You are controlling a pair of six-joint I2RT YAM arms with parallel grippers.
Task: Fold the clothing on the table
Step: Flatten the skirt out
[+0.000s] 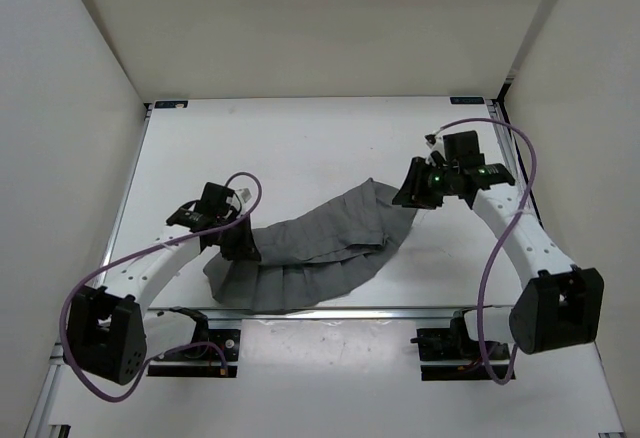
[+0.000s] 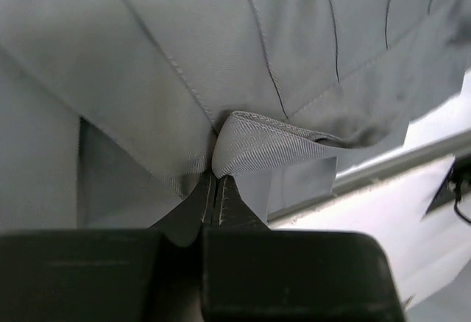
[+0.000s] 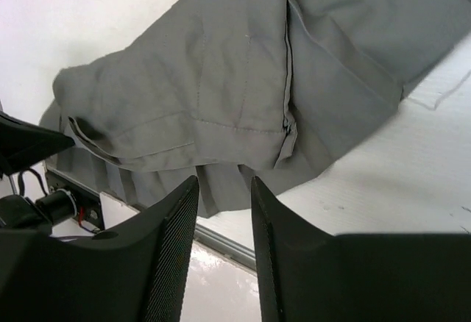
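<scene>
Left hand (image 2: 215, 198) is clamped on a small tuck of the skirt (image 1: 320, 248), which sprawls across the lower centre of the top view, its hem close to the near rail of the counter (image 1: 300, 148). Right hand (image 3: 224, 190) hangs over the skirt's upper right end, fingers apart, holding nothing. Pulling from one corner alone would likely bunch the pleats, slip the thin cloth free, or drag it over the edge.

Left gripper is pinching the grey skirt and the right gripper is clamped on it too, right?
Not quite. The left gripper is pinching the grey skirt, but the right gripper is open, nothing between its jaws; the right wrist view shows it.
</scene>
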